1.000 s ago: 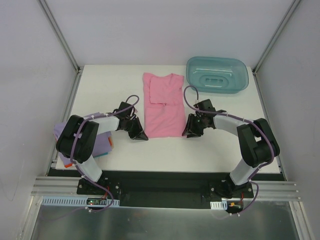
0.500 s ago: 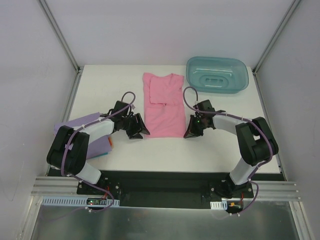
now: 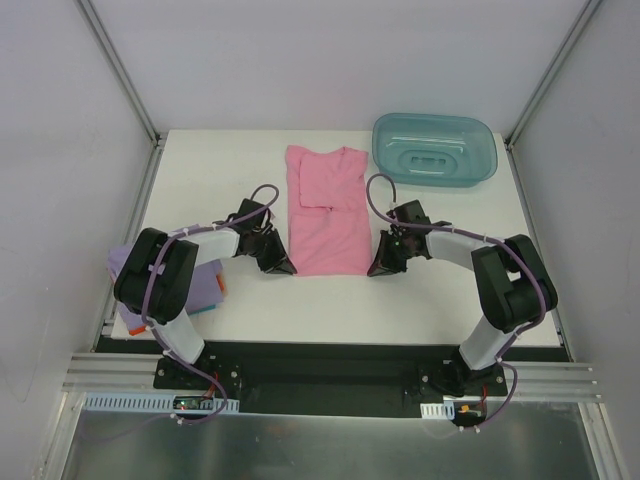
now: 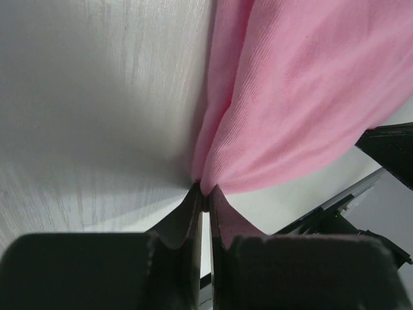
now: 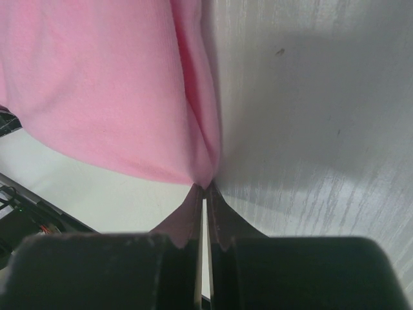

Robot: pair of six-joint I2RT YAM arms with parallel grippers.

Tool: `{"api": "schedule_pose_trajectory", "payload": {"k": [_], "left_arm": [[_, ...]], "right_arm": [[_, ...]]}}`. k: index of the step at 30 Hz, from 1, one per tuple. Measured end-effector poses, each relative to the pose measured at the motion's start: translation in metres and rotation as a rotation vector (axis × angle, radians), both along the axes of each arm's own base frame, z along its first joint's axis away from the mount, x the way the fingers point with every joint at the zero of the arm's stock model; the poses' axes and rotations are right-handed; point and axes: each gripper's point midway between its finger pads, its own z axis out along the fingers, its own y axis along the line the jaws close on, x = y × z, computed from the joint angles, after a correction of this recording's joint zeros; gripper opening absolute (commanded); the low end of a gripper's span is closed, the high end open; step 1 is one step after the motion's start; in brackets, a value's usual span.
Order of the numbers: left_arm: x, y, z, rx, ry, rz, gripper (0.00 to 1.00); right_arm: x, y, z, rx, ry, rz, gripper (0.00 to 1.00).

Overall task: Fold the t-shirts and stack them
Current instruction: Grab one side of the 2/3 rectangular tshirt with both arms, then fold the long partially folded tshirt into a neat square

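Observation:
A pink t-shirt point(image 3: 328, 212), folded into a long strip, lies at the middle of the white table point(image 3: 215, 170). My left gripper point(image 3: 285, 268) is at its near left corner. In the left wrist view that gripper point(image 4: 205, 195) is shut on a pinch of the pink t-shirt point(image 4: 290, 97). My right gripper point(image 3: 378, 268) is at the near right corner. Seen from the right wrist, it point(image 5: 206, 188) is likewise shut on the pink t-shirt point(image 5: 97, 84). A lavender t-shirt point(image 3: 204, 284) lies at the table's left edge, mostly hidden under my left arm.
A translucent teal tub point(image 3: 435, 150) stands at the back right corner. Metal frame posts and pale walls close in the table on the left, right and back. Both arms reach inward from the near edge.
The left gripper opened and then closed on the shirt's near left corner, its arm swinging out and back. The right gripper closed on the near right corner.

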Motion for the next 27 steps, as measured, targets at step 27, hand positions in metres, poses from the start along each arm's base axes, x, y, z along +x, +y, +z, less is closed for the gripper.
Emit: {"api": "schedule_pose_trajectory", "payload": {"k": [27], "left_arm": [[-0.128,0.013,0.152,-0.262,-0.440,-0.073,0.00]], "right_arm": [[-0.155,0.001,0.141,0.244,-0.209,0.268,0.01]]}}
